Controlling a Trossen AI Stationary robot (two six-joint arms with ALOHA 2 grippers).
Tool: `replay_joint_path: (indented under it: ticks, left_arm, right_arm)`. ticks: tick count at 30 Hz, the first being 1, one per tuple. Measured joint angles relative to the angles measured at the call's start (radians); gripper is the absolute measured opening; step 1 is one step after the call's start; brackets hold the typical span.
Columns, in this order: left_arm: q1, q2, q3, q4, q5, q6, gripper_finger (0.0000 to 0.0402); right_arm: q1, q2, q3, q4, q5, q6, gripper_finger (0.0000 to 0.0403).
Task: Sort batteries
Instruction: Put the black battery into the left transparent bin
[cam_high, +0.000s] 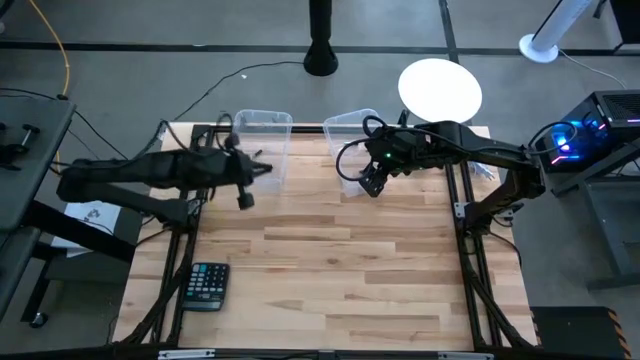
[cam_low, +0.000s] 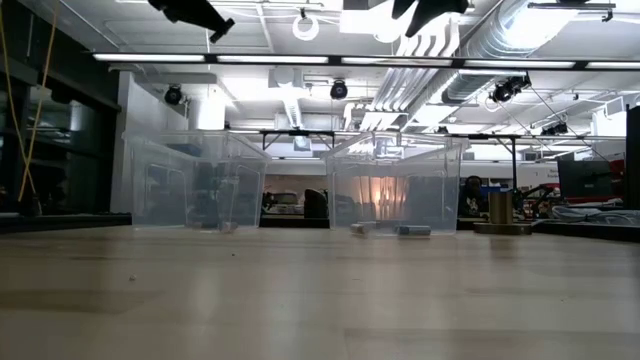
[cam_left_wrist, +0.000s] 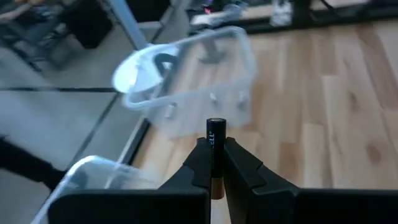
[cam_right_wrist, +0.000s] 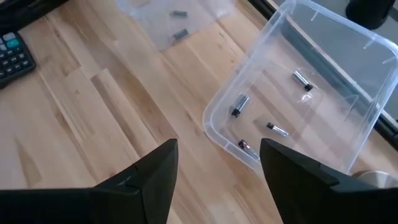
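My left gripper (cam_left_wrist: 214, 163) is shut on a dark battery (cam_left_wrist: 214, 140) with a copper-coloured end. In the high view it (cam_high: 245, 190) hovers over the left clear bin (cam_high: 262, 140). My right gripper (cam_right_wrist: 214, 171) is open and holds nothing. It (cam_high: 372, 185) hangs over the table at the near side of the right clear bin (cam_right_wrist: 298, 106). Several silvery batteries (cam_right_wrist: 239, 104) lie on that bin's floor. Two dark batteries (cam_right_wrist: 179, 25) lie in the left bin farther off. My left gripper pinches the dark battery about its middle (cam_left_wrist: 214, 155) between the two fingertips. The battery lies along the fingers, its black end sticking out past the tips and its copper end back between them. It is lifted clear of the table.
A calculator (cam_high: 206, 285) lies near the table's near left corner. A metal bell-shaped object (cam_low: 500, 212) stands at the right, level with the bins. The wooden table top (cam_high: 330, 270) in front of the bins is bare. Cables run on the floor behind the table.
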Motion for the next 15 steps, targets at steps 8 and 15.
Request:
replay_joint_path:
  ticks: [8,15]
  left_arm:
    - [0.068,-0.044,-0.053,0.056,-0.005,-0.055,0.0006]
    - [0.090,-0.056,-0.184,0.271,-0.004,-0.122,0.0006]
  right_arm:
    - [0.000,0.015,0.000,0.006,0.000,-0.014,0.0222]
    - [0.000,0.058,0.000,-0.002,-0.006,-0.043,0.0222]
